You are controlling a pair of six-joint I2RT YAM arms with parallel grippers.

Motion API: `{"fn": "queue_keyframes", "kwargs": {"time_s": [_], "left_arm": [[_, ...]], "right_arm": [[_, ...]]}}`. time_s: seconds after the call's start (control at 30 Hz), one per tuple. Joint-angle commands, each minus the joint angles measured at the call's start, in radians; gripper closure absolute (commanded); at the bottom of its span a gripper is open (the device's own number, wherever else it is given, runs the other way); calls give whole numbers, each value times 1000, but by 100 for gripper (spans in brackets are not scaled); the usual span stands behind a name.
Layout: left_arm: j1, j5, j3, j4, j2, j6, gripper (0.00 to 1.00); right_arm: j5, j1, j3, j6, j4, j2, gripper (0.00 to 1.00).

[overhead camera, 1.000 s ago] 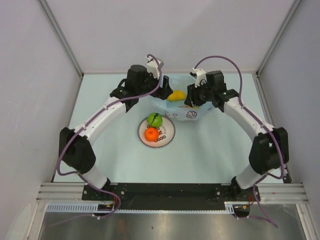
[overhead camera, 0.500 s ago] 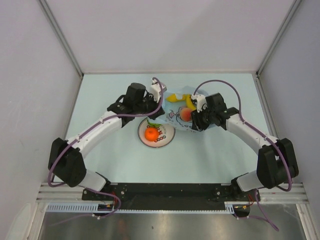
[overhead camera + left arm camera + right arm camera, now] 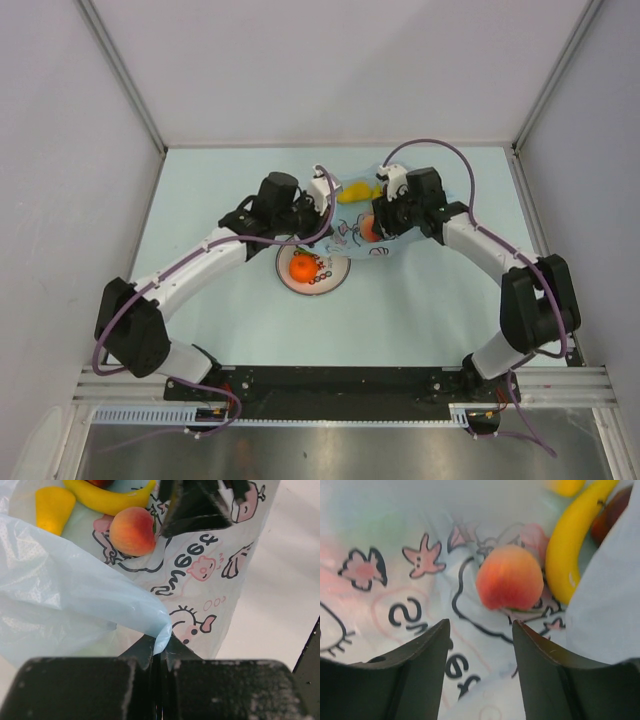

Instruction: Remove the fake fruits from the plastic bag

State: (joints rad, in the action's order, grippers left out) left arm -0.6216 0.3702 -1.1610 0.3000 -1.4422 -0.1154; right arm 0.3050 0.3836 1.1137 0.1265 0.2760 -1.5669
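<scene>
On your left, the left gripper (image 3: pixel 160 652) has its jaws pressed fully together on a fold of the plastic bag (image 3: pixel 200 575), pinching the pale blue film between the tips. In the top view, the white plate (image 3: pixel 340 275) sits just beside that arm on the table (image 3: pixel 400 300). The orange (image 3: pixel 303 267) lies on it, outside the bag.

To the right of the plate, the bag is partly lifted off the table with its printed side up. The peach (image 3: pixel 510 577) rests on the lettering. Beyond it you can see the banana (image 3: pixel 572 545), a small yellow fruit (image 3: pixel 52 507) and the edge of the dark red apple (image 3: pixel 610 510), all still with the bag.

On your right, the right gripper (image 3: pixel 480 625) hangs over the bag. Its jaws stand partly apart with nothing between them, and the peach is just ahead of the fingertips.
</scene>
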Motion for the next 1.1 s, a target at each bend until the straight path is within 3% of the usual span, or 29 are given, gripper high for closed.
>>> {"fn": "queue_keyframes", "kwargs": {"time_s": [0.0,0.2,0.4,0.57,0.77,0.93,1.07], "left_arm": [[-23,-7,-14,-27,6,-33,100],[-24,-25,-45,-25,5,-24,100],[-24,-31,-68,-33,-10,-38,100],[-30,-19,-85,-38,-26,-30,100],[-35,-19,-103,-39,-47,-40,100],[-40,-17,-137,-35,-70,-40,100],[-43,-19,-151,-30,-83,-44,100]], "right_arm": [[-13,38,81,8,-126,-59,40],[-53,58,146,97,-162,-182,38],[-236,32,247,92,-224,-312,36],[-300,-17,383,59,-130,-433,36],[-253,-11,408,93,-178,-455,33],[-264,9,572,84,-49,-565,30],[-144,14,542,114,-132,-542,27]]}}
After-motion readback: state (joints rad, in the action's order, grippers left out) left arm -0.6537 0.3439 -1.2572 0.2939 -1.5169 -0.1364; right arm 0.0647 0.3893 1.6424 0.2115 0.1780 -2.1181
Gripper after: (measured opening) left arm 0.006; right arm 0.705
